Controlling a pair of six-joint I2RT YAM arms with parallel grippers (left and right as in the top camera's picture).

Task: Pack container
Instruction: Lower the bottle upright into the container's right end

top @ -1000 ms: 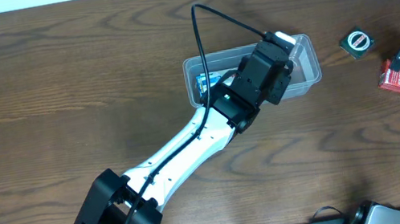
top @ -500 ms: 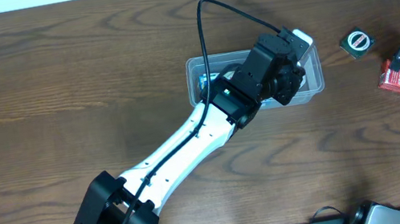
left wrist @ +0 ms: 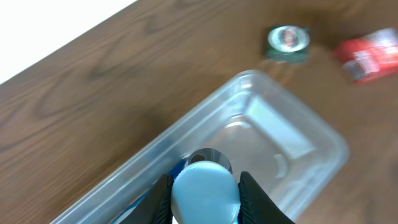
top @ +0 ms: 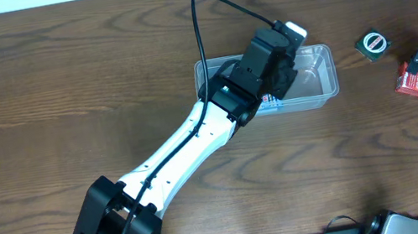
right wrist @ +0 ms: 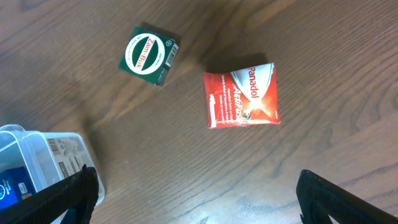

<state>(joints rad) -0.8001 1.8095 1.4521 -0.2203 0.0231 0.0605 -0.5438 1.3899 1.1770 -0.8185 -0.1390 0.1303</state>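
The container (top: 317,73) lies on the bench (top: 57,74) near the middle, a little toward the far edge, with its long side running left to right. The left gripper (left wrist: 204,180) hangs over the middle of the container. Its jaws are clamped on a pale blue round item (left wrist: 205,198), one finger on each side of it, and the item is above the inside of the tub. What kind of item it is I cannot tell. The right half of the container shows a bare clear floor. In the right wrist view a small blue box (right wrist: 11,186) is seen inside the container, at its corner.

To the right of the container, apart from it, stands a green Zam-Buk box (right wrist: 149,55), and just beside that lies a red Panadol pack (right wrist: 242,95), flat on the bench. The right gripper (right wrist: 196,180) is over the bench near the red pack, its jaws wide apart and holding nothing
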